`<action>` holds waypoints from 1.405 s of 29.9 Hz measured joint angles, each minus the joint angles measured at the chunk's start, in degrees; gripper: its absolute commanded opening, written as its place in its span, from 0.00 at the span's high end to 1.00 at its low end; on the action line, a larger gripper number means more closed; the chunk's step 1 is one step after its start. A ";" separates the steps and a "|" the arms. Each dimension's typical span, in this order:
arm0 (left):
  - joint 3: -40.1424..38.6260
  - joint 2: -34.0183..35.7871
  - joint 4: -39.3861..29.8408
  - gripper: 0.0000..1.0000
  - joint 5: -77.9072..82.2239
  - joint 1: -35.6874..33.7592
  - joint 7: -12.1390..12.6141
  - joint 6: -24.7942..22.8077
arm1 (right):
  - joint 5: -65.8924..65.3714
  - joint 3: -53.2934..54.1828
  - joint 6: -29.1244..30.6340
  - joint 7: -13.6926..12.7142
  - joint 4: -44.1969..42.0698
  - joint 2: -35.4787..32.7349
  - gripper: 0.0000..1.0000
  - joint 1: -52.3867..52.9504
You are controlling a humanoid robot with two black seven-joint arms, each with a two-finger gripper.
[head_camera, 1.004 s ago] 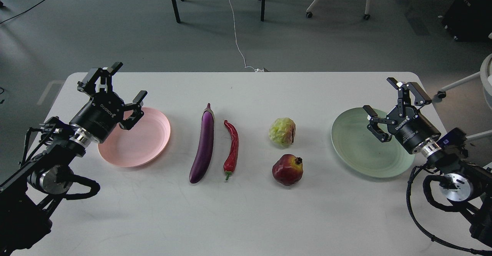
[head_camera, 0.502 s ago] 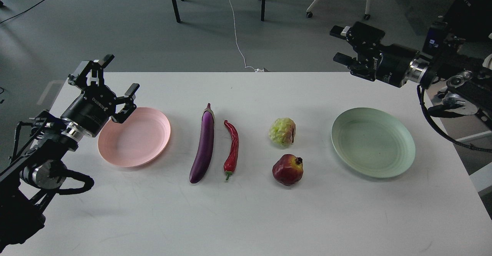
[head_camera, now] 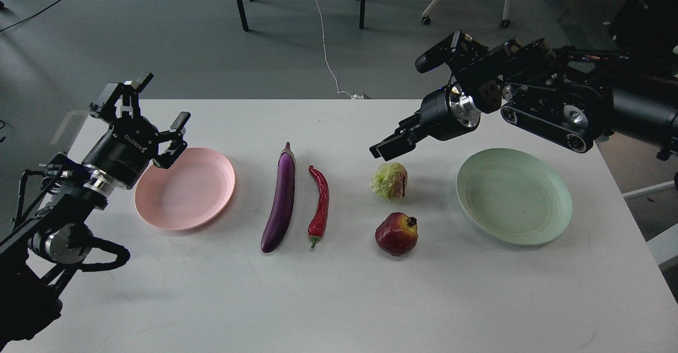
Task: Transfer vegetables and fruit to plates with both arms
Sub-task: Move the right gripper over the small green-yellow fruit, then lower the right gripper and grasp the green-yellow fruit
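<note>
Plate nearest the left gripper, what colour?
Salmon pink plate, empty, beside the left gripper; the head view shows it clearly.

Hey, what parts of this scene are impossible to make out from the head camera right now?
- Right tool: seen edge-on and dark, so open or shut is unclear.
- Gap between right tool and yellow-green fruit: one view, no depth cue.
- Right arm's base: cut off by the right edge.
- Bit of the pink plate's upper-left rim: hidden behind the left tool.
</note>
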 measured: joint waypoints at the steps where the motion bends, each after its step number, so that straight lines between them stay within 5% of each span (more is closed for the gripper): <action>1: -0.15 0.02 -0.03 0.02 0.00 0.01 0.00 0.00 | -0.27 -0.93 0.00 0.00 -0.54 1.08 0.01 0.04; 21: -0.76 -0.28 -0.18 0.02 0.00 0.02 0.00 0.00 | -0.35 -8.39 -0.01 -0.01 -12.39 10.86 0.01 -3.78; 42: -1.11 0.23 -0.28 0.02 0.09 -0.31 -0.15 0.00 | -0.22 -8.69 0.00 -0.01 -16.46 13.94 0.01 -6.93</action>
